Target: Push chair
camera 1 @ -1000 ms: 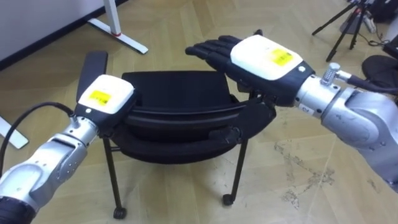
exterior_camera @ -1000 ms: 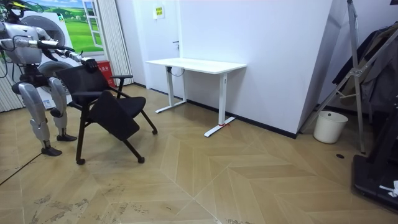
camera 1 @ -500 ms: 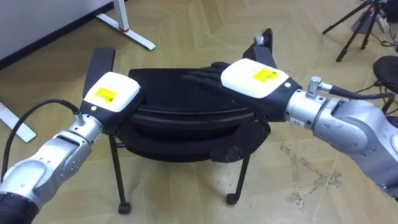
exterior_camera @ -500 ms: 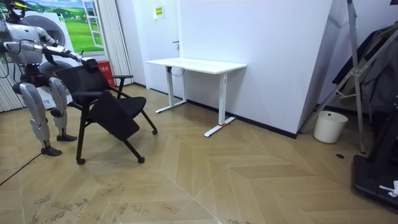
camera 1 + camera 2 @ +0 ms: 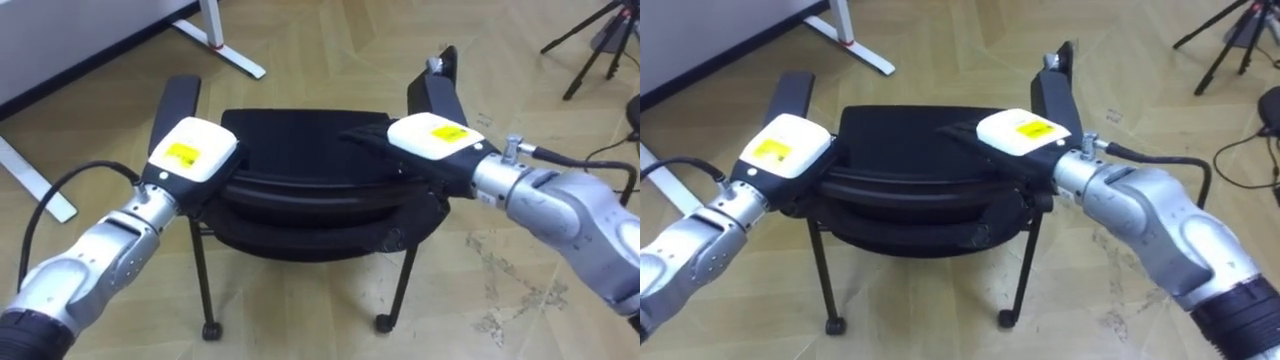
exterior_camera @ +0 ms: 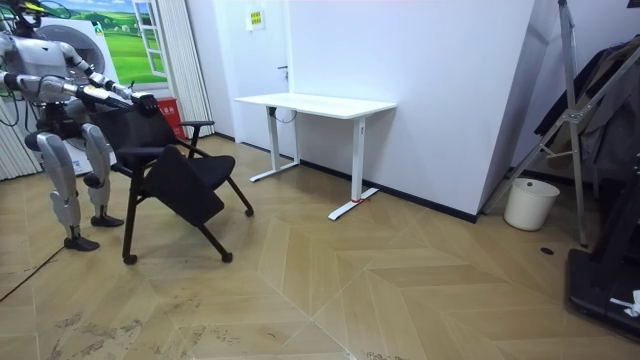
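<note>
Resting the left hand on the left end of the backrest of the black chair, with no telling from above whether clamped round the top rail or merely lying on it. Looking down past that rail onto the dark seat, flanked by a left armrest and a right armrest pointing away over the wooden floor, toward the white foot of a desk at the upper left. Laying the right hand palm down on the right end of the same rail, dark fingers stretched straight and flat toward the middle, gripping nothing. Standing upright, in the room view, directly behind the chair at the room view's left, reaching both arms forward to the top of the backrest. Facing, farther toward the room view's right, the white desk against the wall, well apart from the chair, and, beyond it, a white bin on the floor.
</note>
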Controlling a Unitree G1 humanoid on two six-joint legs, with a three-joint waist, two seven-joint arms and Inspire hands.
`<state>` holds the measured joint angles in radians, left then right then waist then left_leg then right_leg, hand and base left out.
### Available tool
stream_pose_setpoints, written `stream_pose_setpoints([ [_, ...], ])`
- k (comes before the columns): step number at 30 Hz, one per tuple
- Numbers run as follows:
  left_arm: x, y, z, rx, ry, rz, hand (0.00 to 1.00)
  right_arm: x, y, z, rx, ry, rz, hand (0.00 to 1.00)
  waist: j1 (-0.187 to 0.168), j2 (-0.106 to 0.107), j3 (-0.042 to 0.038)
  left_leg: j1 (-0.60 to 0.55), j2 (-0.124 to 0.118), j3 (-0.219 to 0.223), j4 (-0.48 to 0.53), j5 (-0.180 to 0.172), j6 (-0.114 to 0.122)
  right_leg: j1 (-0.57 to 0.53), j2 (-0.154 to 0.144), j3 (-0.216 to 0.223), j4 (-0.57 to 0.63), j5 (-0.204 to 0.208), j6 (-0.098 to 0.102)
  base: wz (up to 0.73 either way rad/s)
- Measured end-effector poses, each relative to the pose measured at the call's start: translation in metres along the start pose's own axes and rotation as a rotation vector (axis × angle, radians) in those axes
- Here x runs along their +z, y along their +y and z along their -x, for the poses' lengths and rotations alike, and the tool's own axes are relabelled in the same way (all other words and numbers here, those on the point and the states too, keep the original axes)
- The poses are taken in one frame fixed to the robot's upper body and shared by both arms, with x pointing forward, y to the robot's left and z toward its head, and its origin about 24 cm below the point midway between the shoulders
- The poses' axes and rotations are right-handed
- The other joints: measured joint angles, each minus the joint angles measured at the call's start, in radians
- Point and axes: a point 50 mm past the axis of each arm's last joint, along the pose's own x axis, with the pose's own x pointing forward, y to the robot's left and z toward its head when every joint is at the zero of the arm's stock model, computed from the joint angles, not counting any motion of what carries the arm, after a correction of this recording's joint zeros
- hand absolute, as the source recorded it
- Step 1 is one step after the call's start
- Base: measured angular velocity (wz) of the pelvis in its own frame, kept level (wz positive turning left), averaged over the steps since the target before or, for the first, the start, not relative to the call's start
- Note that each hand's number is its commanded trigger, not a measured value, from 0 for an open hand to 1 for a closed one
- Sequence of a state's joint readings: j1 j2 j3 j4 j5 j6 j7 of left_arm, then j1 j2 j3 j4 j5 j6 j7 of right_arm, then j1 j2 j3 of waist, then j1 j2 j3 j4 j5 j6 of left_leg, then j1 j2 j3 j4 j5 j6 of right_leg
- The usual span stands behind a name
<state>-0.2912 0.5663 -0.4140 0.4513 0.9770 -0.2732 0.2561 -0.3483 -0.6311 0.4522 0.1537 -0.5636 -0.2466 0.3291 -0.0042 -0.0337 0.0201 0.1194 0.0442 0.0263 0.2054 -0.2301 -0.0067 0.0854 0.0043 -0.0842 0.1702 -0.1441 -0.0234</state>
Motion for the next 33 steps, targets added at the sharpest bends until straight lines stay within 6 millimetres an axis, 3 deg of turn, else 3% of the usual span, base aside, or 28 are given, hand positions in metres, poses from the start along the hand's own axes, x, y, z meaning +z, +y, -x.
stream_pose_setpoints([
  [4, 0.002, 0.001, 0.000, 0.010, -0.014, -0.001, 1.00, -0.011, 0.011, -0.011, -0.018, 0.051, -0.058, 0.00, 0.000, 0.006, 0.0003, 0.006, -0.007, -0.008, -0.001, 0.000, 0.000, 0.005, -0.006, -0.006, -0.001, 0.000, 0.000, 0.03],
  [5, 0.002, 0.000, -0.001, 0.009, -0.018, -0.001, 1.00, -0.014, 0.017, -0.013, -0.011, 0.071, -0.082, 0.00, 0.001, -0.005, 0.0052, -0.027, -0.021, 0.001, 0.063, -0.001, 0.000, 0.019, -0.026, 0.013, -0.007, 0.001, -0.001, 0.25],
  [6, 0.004, -0.001, -0.002, 0.008, -0.023, -0.001, 1.00, -0.017, 0.021, -0.014, -0.007, 0.084, -0.100, 0.00, -0.002, -0.021, 0.0117, -0.068, -0.032, 0.006, 0.117, -0.023, 0.004, 0.034, -0.049, 0.051, -0.021, 0.001, -0.001, 0.50],
  [7, 0.012, 0.000, -0.008, 0.020, -0.048, 0.004, 1.00, -0.024, 0.023, -0.011, -0.003, 0.115, -0.114, 0.00, -0.010, -0.019, 0.0098, -0.140, -0.049, 0.015, 0.068, -0.010, 0.008, 0.033, -0.066, 0.087, -0.029, -0.001, 0.004, 0.43],
  [8, 0.019, 0.001, -0.013, 0.033, -0.067, 0.009, 1.00, -0.028, 0.023, -0.007, 0.005, 0.109, -0.120, 0.00, 0.000, -0.017, 0.0033, -0.188, -0.050, 0.053, 0.018, 0.073, 0.041, 0.010, -0.081, 0.089, -0.005, -0.027, 0.045, 0.11],
  [9, 0.020, 0.001, -0.013, 0.036, -0.067, 0.011, 1.00, -0.028, 0.024, -0.007, 0.006, 0.107, -0.119, 0.00, 0.009, -0.021, -0.0015, -0.175, -0.057, 0.068, 0.013, 0.086, 0.049, -0.002, -0.089, 0.092, 0.006, -0.034, 0.059, -0.24],
  [10, 0.019, 0.001, -0.014, 0.025, -0.066, 0.007, 1.00, -0.027, 0.025, -0.008, 0.000, 0.108, -0.121, 0.00, 0.009, -0.017, 0.0007, -0.164, -0.059, 0.062, 0.018, 0.088, 0.049, -0.003, -0.084, 0.053, -0.002, -0.033, 0.066, -0.41],
  [12, 0.016, -0.002, -0.013, 0.013, -0.054, 0.006, 1.00, -0.027, 0.028, -0.010, -0.012, 0.118, -0.136, 0.00, 0.015, -0.007, 0.0073, -0.145, -0.057, -0.030, 0.014, 0.087, 0.049, -0.010, -0.051, 0.047, -0.042, -0.025, 0.050, -0.34],
  [13, 0.013, -0.002, -0.013, 0.012, -0.042, 0.008, 1.00, -0.027, 0.026, -0.011, -0.036, 0.122, -0.134, 0.00, 0.025, 0.000, 0.0119, -0.143, -0.057, -0.075, 0.012, 0.085, 0.045, -0.050, -0.036, 0.053, -0.072, 0.020, 0.038, -0.25],
  [14, 0.014, -0.004, -0.013, 0.007, -0.034, 0.020, 1.00, -0.028, 0.026, -0.011, -0.054, 0.131, -0.121, 0.00, 0.024, 0.015, 0.0078, -0.143, -0.060, -0.083, 0.008, 0.078, 0.036, -0.059, -0.037, 0.016, -0.050, 0.045, 0.022, -0.13],
  [16, 0.015, -0.005, -0.014, 0.002, -0.030, 0.025, 1.00, -0.029, 0.026, -0.011, -0.074, 0.137, -0.121, 0.00, 0.006, 0.026, 0.0085, -0.140, -0.060, -0.081, -0.005, 0.078, 0.035, -0.057, -0.035, -0.008, -0.048, 0.045, 0.022, 0.19],
  [22, 0.020, -0.007, -0.017, -0.006, -0.017, 0.038, 1.00, -0.037, 0.028, -0.014, -0.080, 0.169, -0.115, 0.00, -0.016, 0.025, 0.0090, -0.138, -0.072, -0.093, -0.007, 0.077, 0.036, -0.053, -0.028, -0.015, -0.044, 0.044, 0.024, 0.07],
  [33, 0.020, -0.006, -0.019, -0.009, -0.014, 0.037, 1.00, -0.038, 0.029, -0.014, -0.101, 0.172, -0.091, 0.00, -0.019, 0.025, 0.0089, -0.143, -0.074, -0.094, -0.001, 0.077, 0.037, -0.061, -0.030, -0.013, -0.035, 0.043, 0.025, 0.00],
])
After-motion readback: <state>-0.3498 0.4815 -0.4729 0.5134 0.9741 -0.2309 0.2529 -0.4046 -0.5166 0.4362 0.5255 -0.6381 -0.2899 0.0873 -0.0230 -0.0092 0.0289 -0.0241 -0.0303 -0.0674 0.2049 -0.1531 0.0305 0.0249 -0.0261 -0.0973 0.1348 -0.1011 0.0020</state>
